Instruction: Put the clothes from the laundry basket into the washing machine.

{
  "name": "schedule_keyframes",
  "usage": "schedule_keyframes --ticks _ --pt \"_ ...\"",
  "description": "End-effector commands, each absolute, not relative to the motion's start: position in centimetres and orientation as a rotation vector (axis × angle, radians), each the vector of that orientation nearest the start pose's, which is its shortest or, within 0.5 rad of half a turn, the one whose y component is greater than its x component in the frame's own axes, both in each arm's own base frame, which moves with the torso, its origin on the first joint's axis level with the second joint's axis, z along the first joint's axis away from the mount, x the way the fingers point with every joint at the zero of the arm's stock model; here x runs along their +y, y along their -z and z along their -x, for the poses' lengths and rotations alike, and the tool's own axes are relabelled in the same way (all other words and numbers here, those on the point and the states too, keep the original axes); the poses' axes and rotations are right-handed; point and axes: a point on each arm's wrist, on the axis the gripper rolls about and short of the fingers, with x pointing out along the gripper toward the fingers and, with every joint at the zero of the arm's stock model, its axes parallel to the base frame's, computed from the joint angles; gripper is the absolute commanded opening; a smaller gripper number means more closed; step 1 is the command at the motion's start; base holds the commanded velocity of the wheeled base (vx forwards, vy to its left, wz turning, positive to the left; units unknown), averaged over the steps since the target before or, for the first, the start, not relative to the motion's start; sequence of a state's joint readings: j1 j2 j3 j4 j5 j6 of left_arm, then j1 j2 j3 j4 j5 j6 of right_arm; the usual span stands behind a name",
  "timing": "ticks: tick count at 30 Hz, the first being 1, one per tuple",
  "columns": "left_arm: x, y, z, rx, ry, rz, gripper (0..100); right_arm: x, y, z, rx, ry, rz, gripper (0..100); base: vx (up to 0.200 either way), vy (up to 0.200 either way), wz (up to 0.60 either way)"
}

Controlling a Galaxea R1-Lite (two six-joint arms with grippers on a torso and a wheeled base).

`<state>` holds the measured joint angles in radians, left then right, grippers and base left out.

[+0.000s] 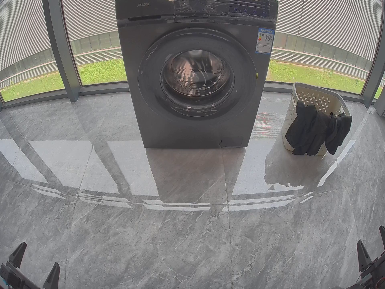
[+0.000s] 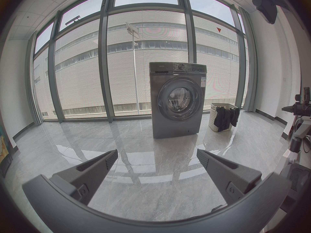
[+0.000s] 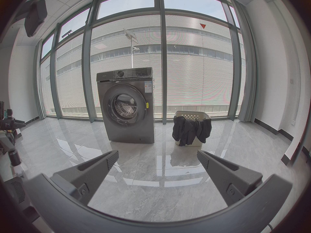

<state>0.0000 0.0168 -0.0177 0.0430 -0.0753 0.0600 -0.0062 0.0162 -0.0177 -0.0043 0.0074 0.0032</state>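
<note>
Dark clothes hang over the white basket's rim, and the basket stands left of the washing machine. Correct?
Not quite. The head view shows the laundry basket standing to the right of the washing machine; the dark clothes do hang over its rim.

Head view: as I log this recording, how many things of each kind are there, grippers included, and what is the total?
Washing machine: 1
Laundry basket: 1
Dark clothes bundle draped over the basket's rim: 1 (separate pieces cannot be told apart)
Grippers: 2, the left gripper and the right gripper, both open
Total: 5
</note>
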Motion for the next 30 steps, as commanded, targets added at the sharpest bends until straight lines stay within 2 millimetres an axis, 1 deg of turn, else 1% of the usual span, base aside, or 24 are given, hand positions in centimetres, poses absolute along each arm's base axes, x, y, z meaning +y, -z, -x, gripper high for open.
schedule_keyframes --ticks 1,30 --pt "-0.17 -7.11 2.3 0.041 0.076 -0.057 100 0.03 -7.6 2.28 -0.005 0.0 -0.006 100 0.0 0.0 0.0" --pt "-0.17 -7.11 2.3 0.041 0.078 -0.058 100 0.03 -7.6 2.28 -0.005 0.0 -0.002 100 0.0 0.0 0.0"
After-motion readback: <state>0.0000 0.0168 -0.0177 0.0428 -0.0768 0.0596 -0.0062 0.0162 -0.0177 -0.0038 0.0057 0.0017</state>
